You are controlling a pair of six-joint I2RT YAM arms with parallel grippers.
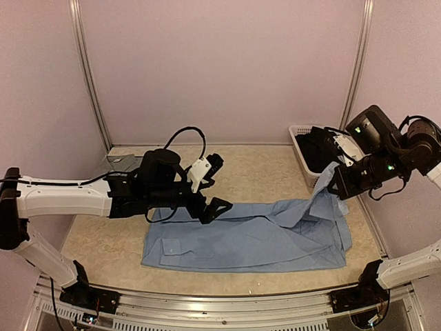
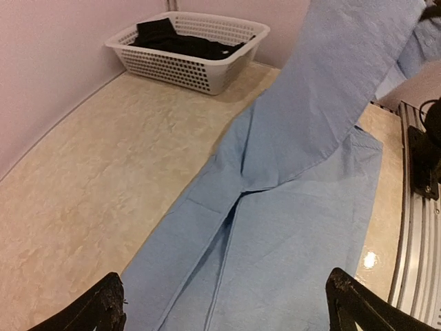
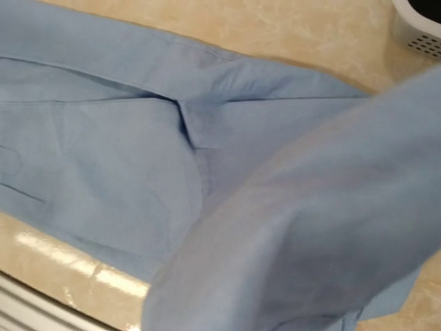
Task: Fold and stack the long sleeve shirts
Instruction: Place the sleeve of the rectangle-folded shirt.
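- Light blue shirt (image 1: 241,238): one, spread flat on the counter (image 1: 103,241), right end lifted off it.
- Right claw (image 1: 336,185) is clamped on that lifted end.
- Left claw (image 1: 218,185) is spread wide over the shirt's far edge, holding nothing.
- Cloth looks thin, limp and light, so it will likely sag. Best taken at the hems or corners.
- Basket (image 1: 298,129): one. Dark garments (image 1: 318,148) inside, number unclear.
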